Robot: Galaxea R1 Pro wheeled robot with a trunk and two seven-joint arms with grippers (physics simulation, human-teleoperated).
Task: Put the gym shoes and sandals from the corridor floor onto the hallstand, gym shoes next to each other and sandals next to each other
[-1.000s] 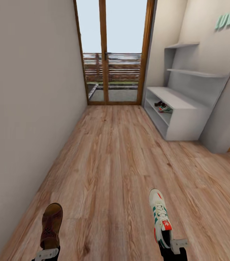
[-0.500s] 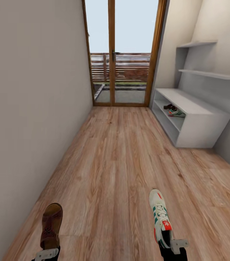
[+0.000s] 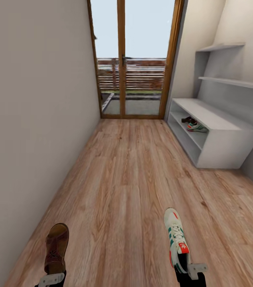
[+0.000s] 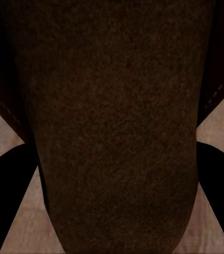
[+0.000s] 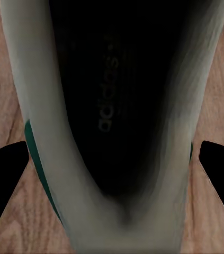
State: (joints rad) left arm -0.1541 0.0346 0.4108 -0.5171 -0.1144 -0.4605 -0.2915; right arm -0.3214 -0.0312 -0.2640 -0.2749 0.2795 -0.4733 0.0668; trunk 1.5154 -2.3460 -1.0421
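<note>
Both arms reach forward low over the corridor floor (image 3: 134, 179): left gripper (image 3: 51, 279) clamps a sandal (image 3: 56, 247), right gripper (image 3: 191, 270) a gym shoe (image 3: 176, 239).

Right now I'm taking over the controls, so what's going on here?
The robot is in the corridor carrying footwear toward the hallstand ahead on the right. Its left pincer holds a brown sandal by the heel, and its right pincer holds a gym shoe, both raised above the wood floor. The other sandal and the other gym shoe already sit side by side on the shelf inside the hallstand's bench. The two held shoes are not yet placed.
</note>
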